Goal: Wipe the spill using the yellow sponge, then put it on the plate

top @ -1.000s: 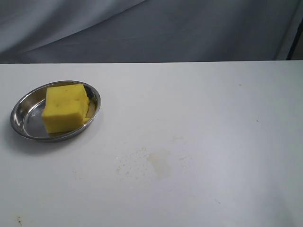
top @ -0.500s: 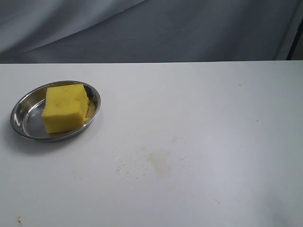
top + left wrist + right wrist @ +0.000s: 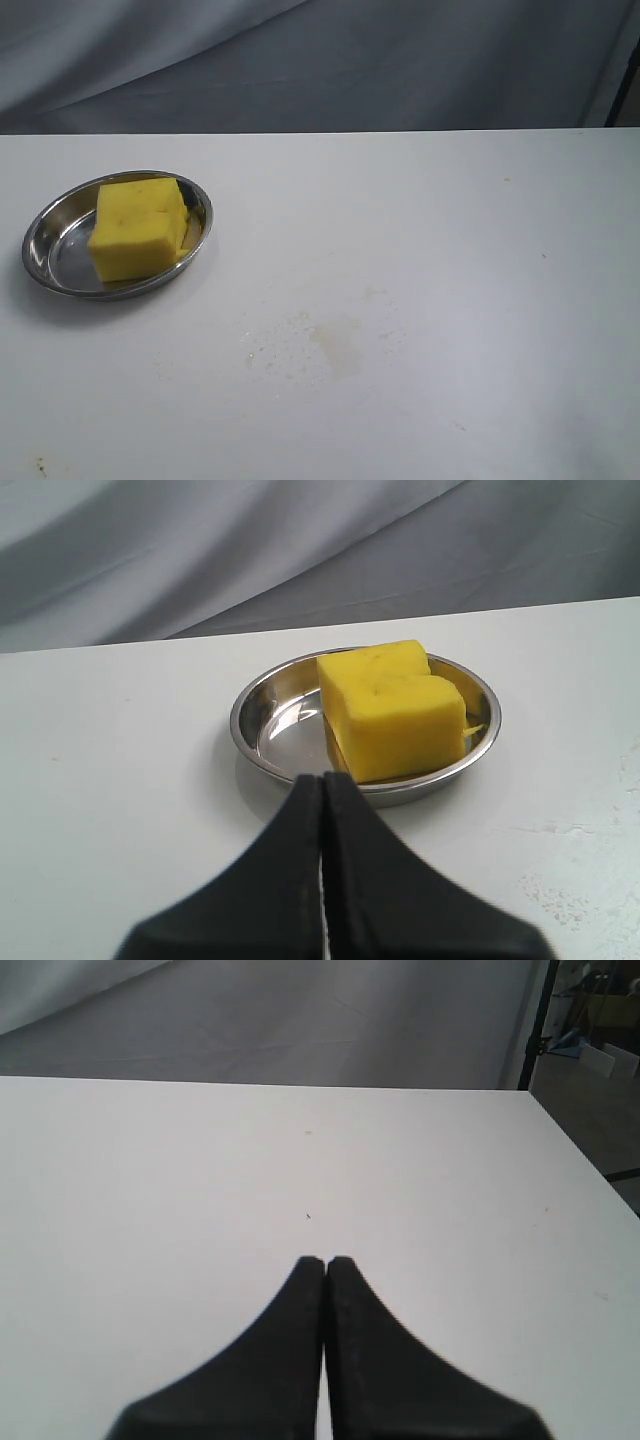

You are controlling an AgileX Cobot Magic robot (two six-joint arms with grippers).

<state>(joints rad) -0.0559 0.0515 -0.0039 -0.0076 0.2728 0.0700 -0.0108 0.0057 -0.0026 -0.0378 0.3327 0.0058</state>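
The yellow sponge (image 3: pixel 138 226) rests inside the shiny steel plate (image 3: pixel 50 250) at the left of the white table. A faint tan smear of the spill (image 3: pixel 338 342) with small droplets lies near the table's front middle. Neither arm appears in the exterior view. In the left wrist view my left gripper (image 3: pixel 322 778) is shut and empty, its tips just short of the plate (image 3: pixel 270 720) holding the sponge (image 3: pixel 395 710). My right gripper (image 3: pixel 325 1260) is shut with nothing in it, over bare table.
A grey cloth backdrop (image 3: pixel 320 60) hangs behind the table's far edge. The right wrist view shows the table's right edge (image 3: pixel 580 1150) and a dark stand (image 3: pixel 535 1020) beyond it. Tiny specks dot the tabletop (image 3: pixel 480 230).
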